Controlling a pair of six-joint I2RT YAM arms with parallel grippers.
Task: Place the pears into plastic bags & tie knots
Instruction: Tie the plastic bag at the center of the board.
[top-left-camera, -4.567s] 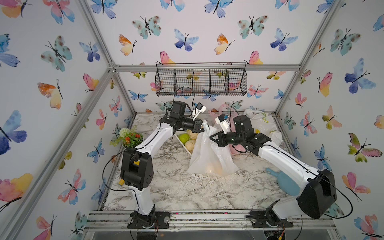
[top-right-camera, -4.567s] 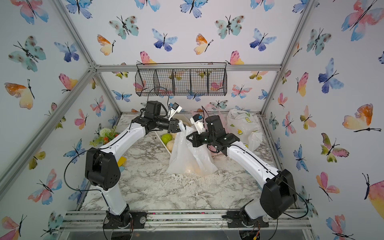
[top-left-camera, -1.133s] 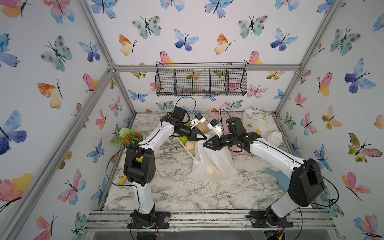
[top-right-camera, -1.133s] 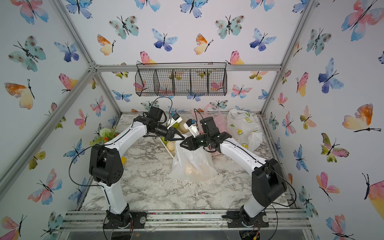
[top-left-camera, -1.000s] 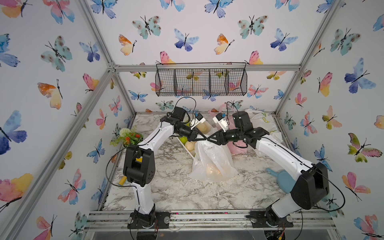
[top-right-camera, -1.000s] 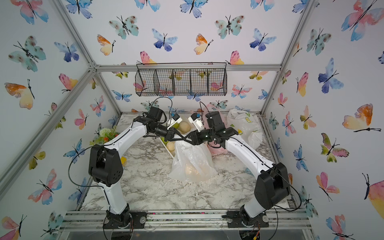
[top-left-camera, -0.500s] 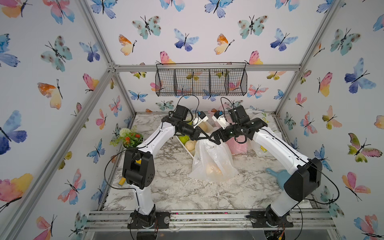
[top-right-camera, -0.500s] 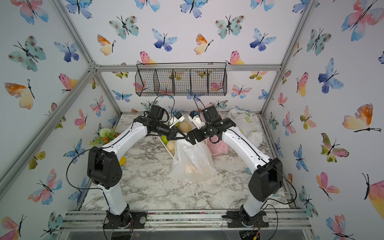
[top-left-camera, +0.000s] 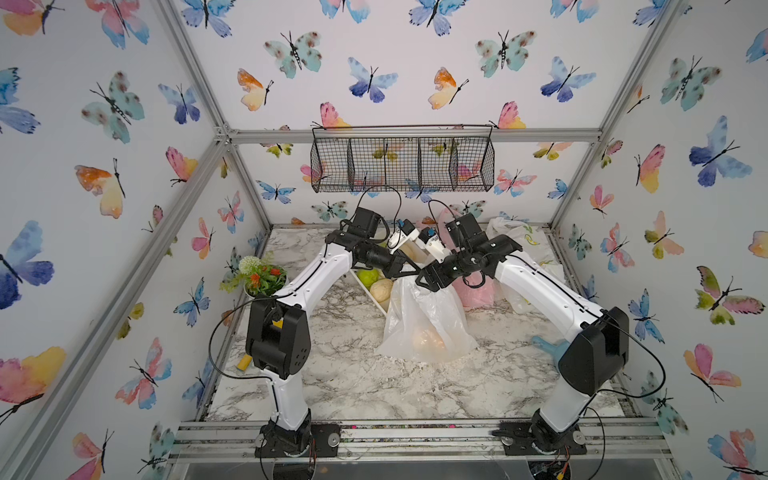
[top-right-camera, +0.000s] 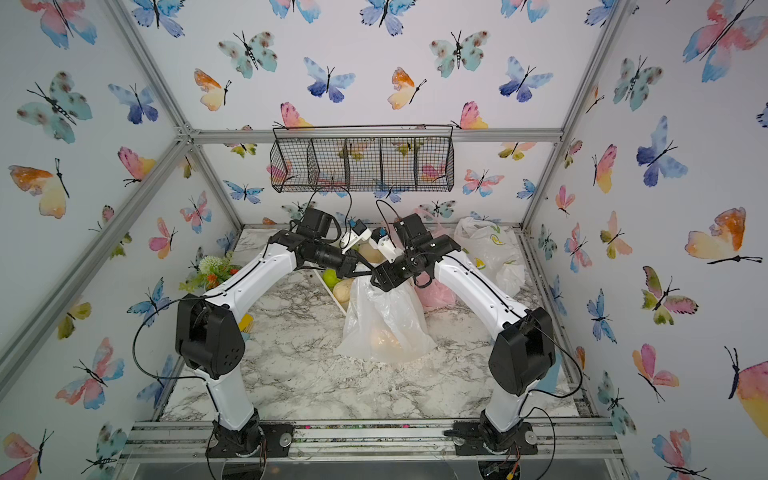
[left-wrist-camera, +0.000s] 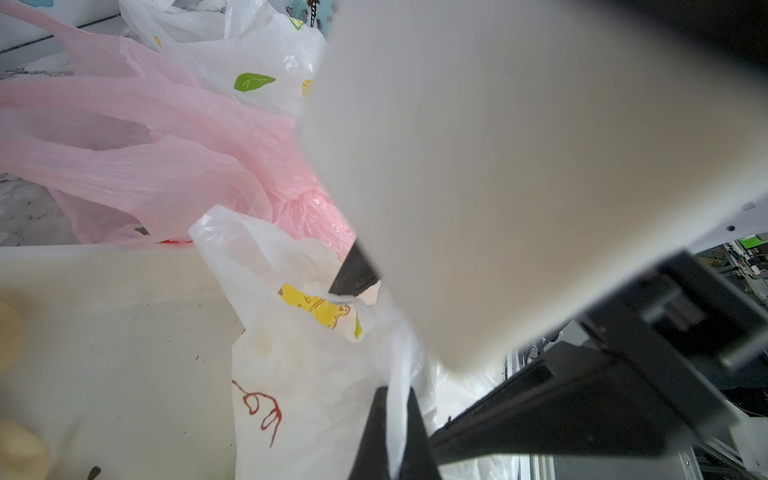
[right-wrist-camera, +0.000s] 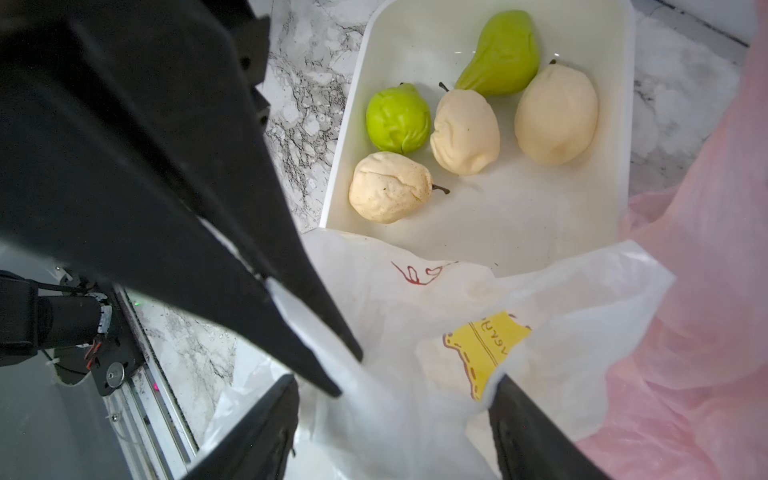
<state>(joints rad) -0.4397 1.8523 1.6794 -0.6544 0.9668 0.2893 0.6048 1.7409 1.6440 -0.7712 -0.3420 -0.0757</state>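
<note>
Plastic this thin weighs next to nothing, slides between hard fingers and stretches before it tears. The white bag (top-left-camera: 424, 328) with red scribbles therefore probably handles best by its handle strips, gathered into a cord, rather than by its loose wall. It stands in the middle of the marble table (top-left-camera: 357, 386), sagging around at least one pale pear (top-left-camera: 428, 338) at its bottom. That load is likely enough to pull a loosely held strip free.

The left claw (left-wrist-camera: 395, 392) is closed on one strip (left-wrist-camera: 398, 419), which runs between its two black fingers (left-wrist-camera: 372, 440) in the left wrist view. The right claw (right-wrist-camera: 395, 380) stands wide, its fingers astride the bag's crumpled top and clamping nothing.

Both top views show the two claws meeting above the bag's mouth, the pink bag (top-left-camera: 478, 297) just behind it and the lemon-print bag (top-left-camera: 525, 245) toward the far corner. They do not show how either claw stands. The left wrist view settles the pinch, though a blurred white casing (left-wrist-camera: 519, 166) close to the lens blocks much of it. The right wrist view looks furthest inside the white tray (right-wrist-camera: 540, 208). Five fruits lie there, two green pears (right-wrist-camera: 398, 118) and three cream pears (right-wrist-camera: 390, 189), touching or just beside one another, and the bag's film overlaps one end of the tray.
</note>
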